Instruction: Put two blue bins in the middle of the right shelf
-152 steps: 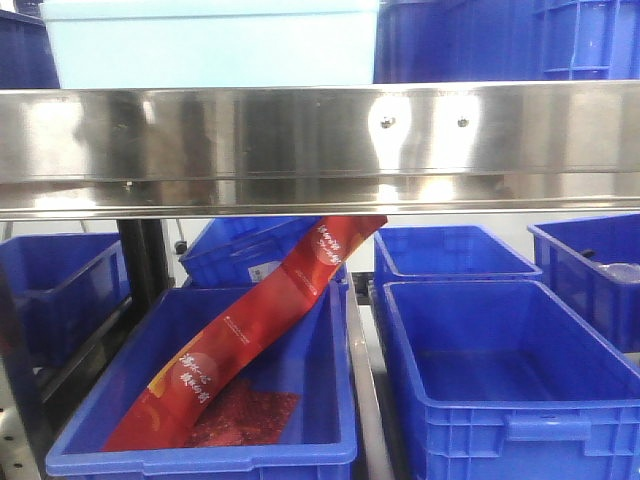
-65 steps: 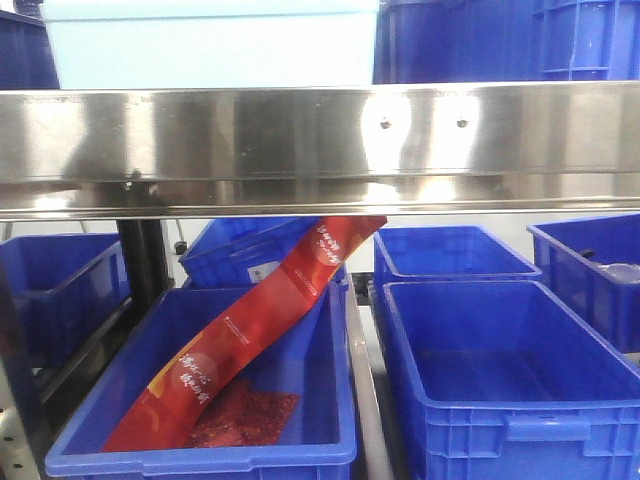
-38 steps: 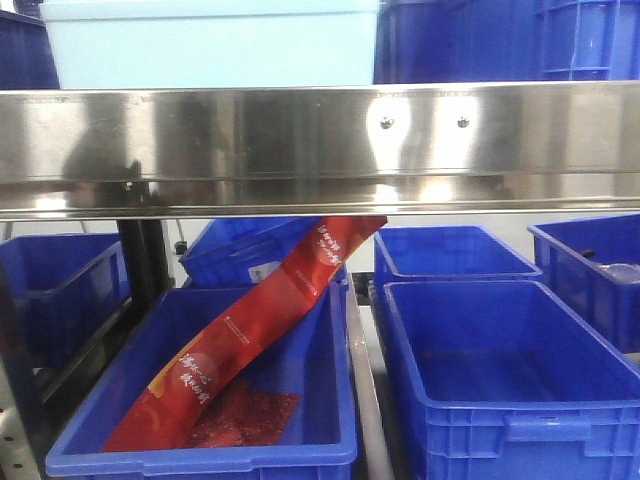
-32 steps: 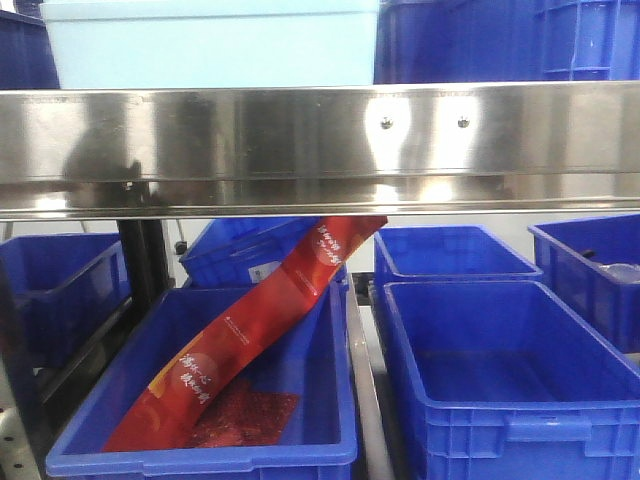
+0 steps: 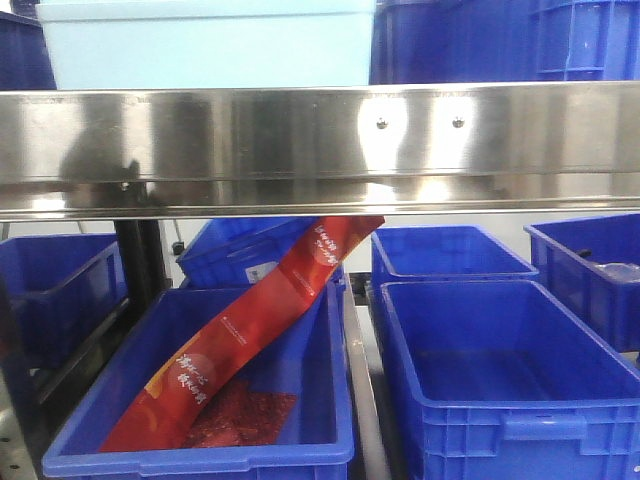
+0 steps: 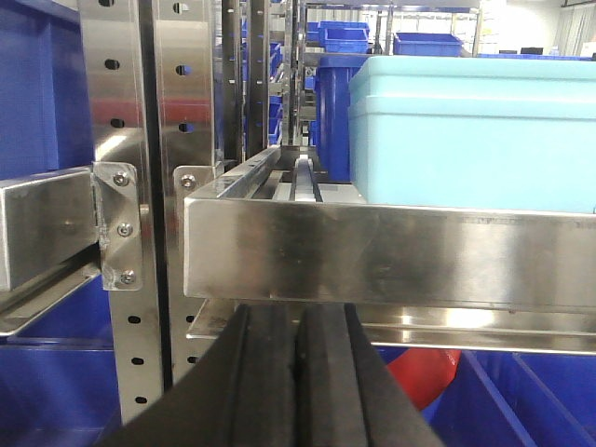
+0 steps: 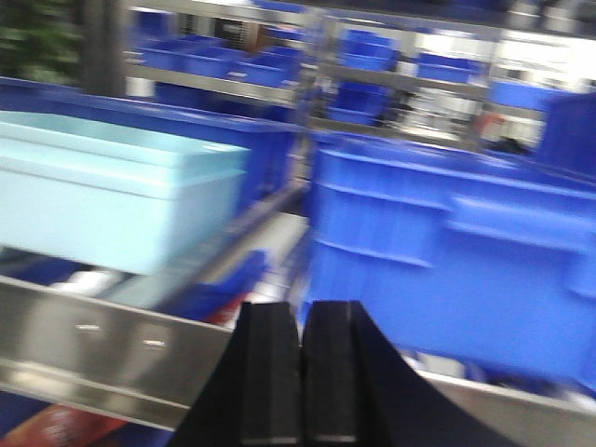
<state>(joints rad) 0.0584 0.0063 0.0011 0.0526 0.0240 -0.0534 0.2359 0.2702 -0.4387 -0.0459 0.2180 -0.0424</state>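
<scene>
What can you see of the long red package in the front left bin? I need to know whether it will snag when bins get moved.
The red package is a long, flat, glossy strip with white and gold print. It leans diagonally: its lower end sits near the front left corner of the blue bin, over more red packets on the bin floor, and its upper end rises past the bin's back rim toward the steel shelf rail. Whether it touches the rail is unclear.

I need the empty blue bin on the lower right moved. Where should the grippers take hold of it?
Grip the empty blue bin at its front rim, by the moulded handle tab, coming from the front. It is open-topped, so fingers can likely hook over the lip. Both grippers are shut.
</scene>
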